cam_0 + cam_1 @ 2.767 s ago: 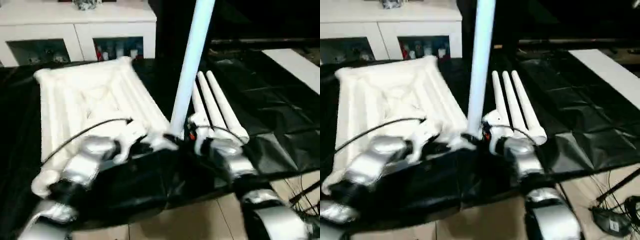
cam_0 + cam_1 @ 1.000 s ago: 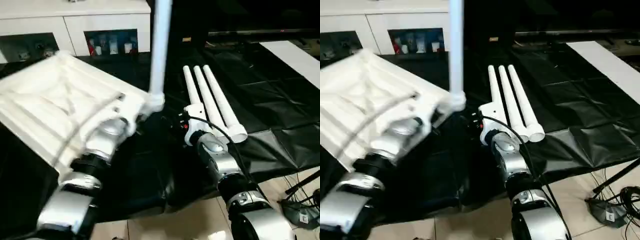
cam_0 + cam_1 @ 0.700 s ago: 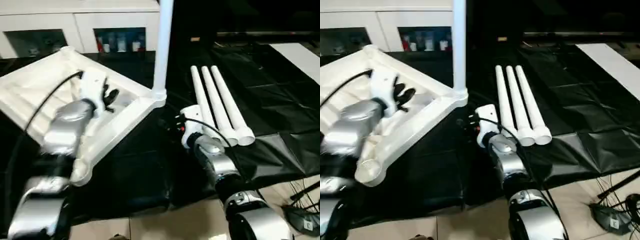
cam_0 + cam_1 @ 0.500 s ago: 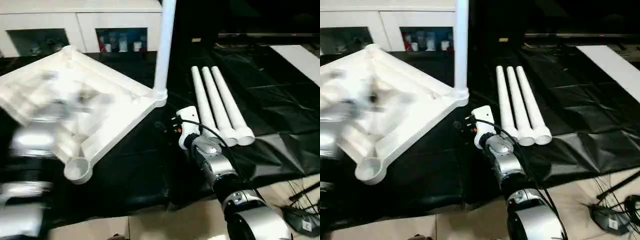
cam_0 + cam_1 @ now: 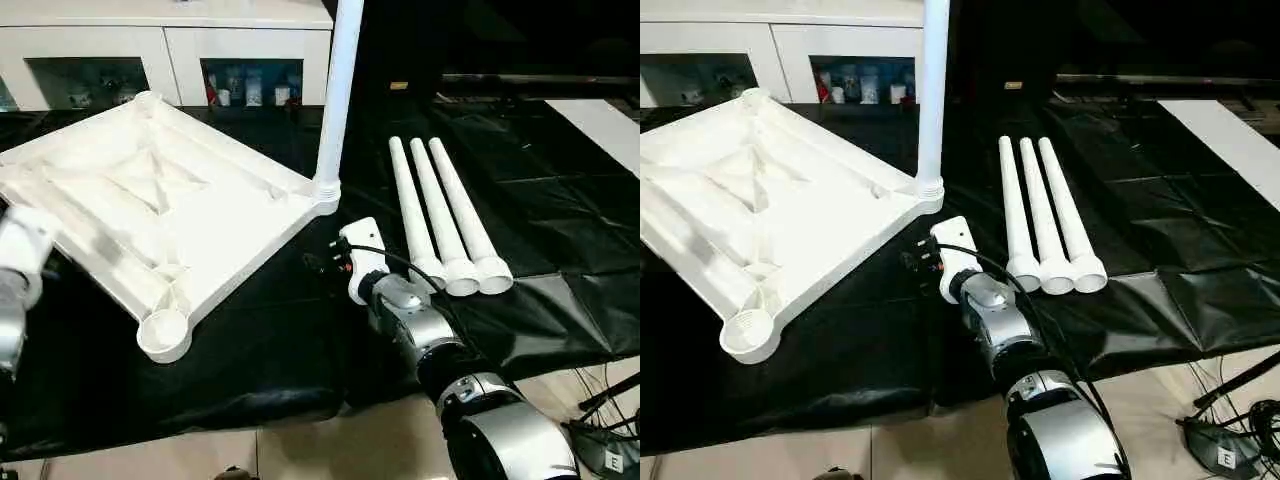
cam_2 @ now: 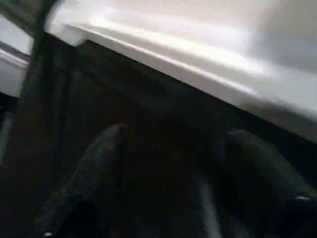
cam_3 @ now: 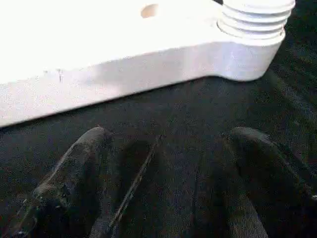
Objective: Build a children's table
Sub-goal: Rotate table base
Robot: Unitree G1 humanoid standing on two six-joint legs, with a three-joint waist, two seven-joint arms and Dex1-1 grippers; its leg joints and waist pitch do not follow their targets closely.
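The right gripper hangs spread and empty above the black-draped work table, facing the white ribbed plastic tabletop with one upright leg. The left gripper stands open beside it. Three white tapered legs lie alongside; white cabinets stand behind.
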